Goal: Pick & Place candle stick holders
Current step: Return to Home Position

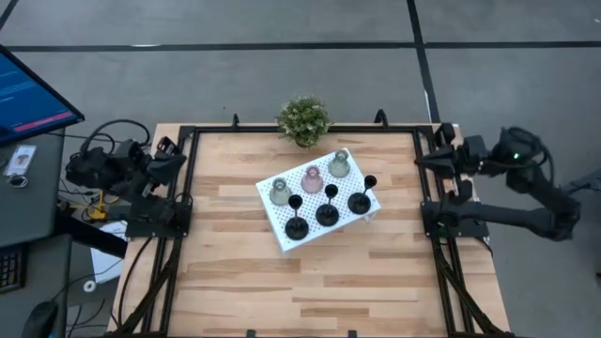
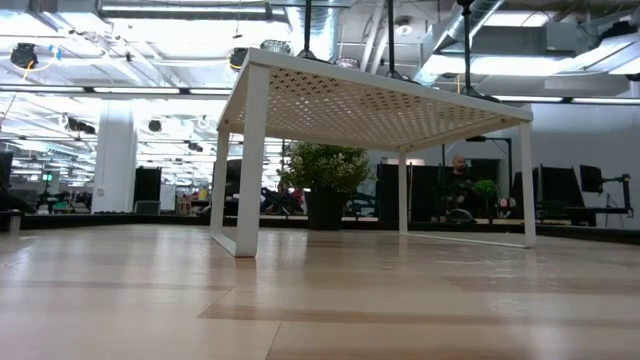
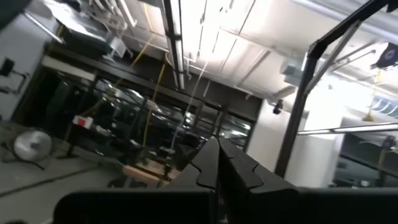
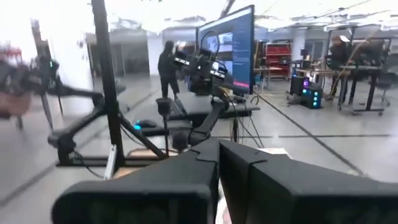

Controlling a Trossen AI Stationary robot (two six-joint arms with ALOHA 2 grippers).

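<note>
- Six candle stick holders (image 1: 327, 214) stand on the white shelf (image 1: 272, 211) — three black, three glassy.
- Left claw (image 3: 217, 152), right claw (image 4: 219, 149) — each pressed together, at the surface's (image 1: 282, 291) sides.

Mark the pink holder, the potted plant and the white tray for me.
pink holder (image 1: 312, 177), high view, its rounded body.
potted plant (image 1: 303, 119), high view, middle of the leaves.
white tray (image 1: 278, 225), high view, bare top near a corner.

candle stick holders (image 1: 312, 178) on tray (image 1: 278, 222), plant (image 1: 303, 119) behind
</note>
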